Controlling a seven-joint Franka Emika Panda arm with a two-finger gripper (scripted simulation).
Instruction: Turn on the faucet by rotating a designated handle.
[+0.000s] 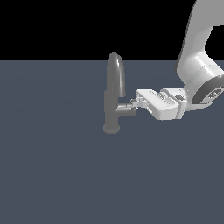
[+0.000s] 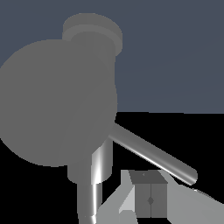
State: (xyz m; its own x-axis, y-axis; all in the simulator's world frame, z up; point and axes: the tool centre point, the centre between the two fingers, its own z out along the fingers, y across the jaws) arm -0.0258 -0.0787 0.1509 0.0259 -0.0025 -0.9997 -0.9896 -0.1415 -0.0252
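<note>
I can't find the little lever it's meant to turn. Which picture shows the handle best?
The wrist view: the handle appears as a long, shiny rod running out from the faucet. In the exterior view it is a tiny sliver at the side stub, mostly hidden by the fingers.

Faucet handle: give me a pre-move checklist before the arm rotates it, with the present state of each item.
1. Gripper has reached the side stub of the faucet: ok, its tip sits at the stub's end in the exterior view.
2. Handle in view: ok, the wrist view shows the thin rod close to the fingers.
3. Finger touching the handle: cannot tell, contact is not resolved in either view.
4. Fingers open or shut: shut, both fingers show with a seam between them.
5. Gripper clear of the arched spout: ok, it sits below and beside the arch.
6. Faucet upright on its base: ok.
</note>
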